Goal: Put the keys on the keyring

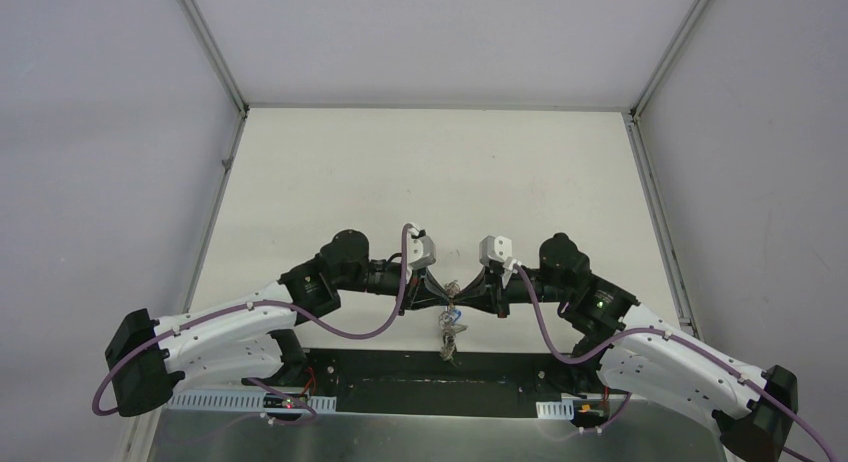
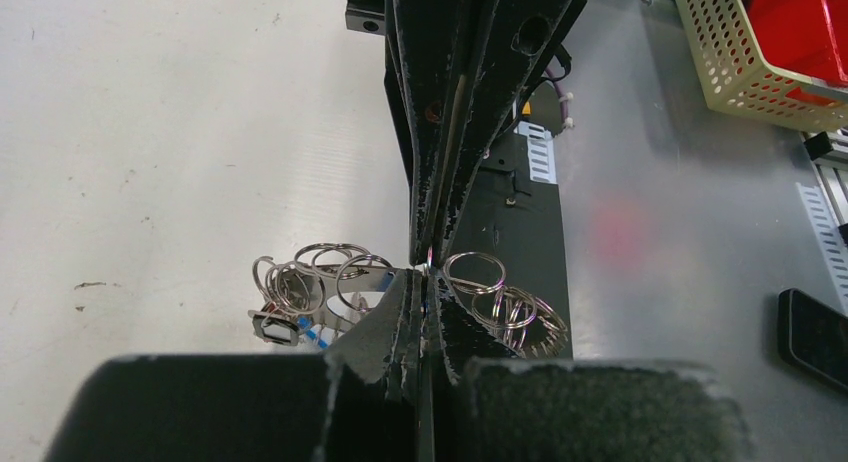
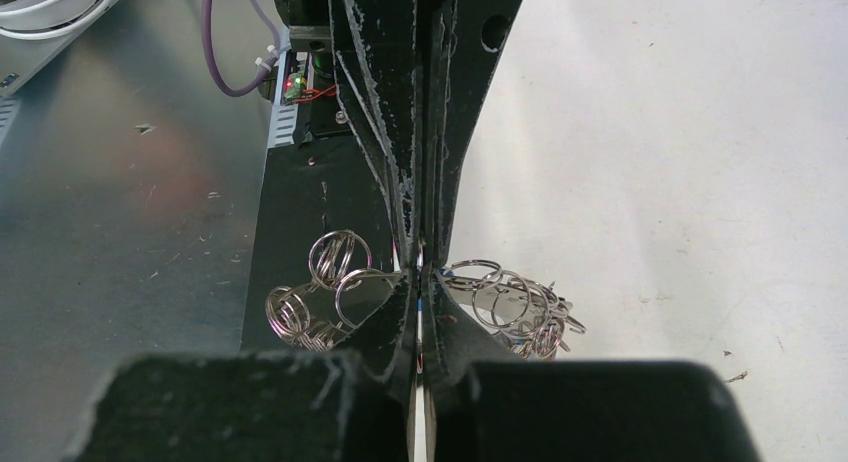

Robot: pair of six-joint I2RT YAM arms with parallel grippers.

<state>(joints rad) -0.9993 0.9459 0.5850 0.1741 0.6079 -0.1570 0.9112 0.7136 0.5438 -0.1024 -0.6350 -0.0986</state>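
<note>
**Ana:** Padded black fingers (image 2: pixel 395 327) of the left gripper (image 2: pixel 424 294) fill the bottom of its wrist view, pressed together with no gap. What do they have?

**Ben:** The keyring (image 2: pixel 335 274). Its band runs straight through the pinch, and the wire loops fan out to either side of the jaws. The right gripper (image 2: pixel 431 250) comes in from the opposite side, tip to tip with the left. Its jaws are just as tightly closed on nearly the same stretch of ring.

**Ana:** And the keys (image 1: pixel 449 340)?

**Ben:** From above, a small bunch dangles below both sets of jaws. One dark-headed key (image 2: pixel 282 327) sits among the loops just left of the left jaws. Whether any key is threaded on cannot be told.

**Ana:** So how is this step best done?

**Ben:** Probably one gripper should keep a firm hold while the other lets go and takes a loop further from the shared pinch. With two grips on one spot, neither has room to work. Moves should be small and slow, with no twisting against each other, since thin wire can spring free.
</note>
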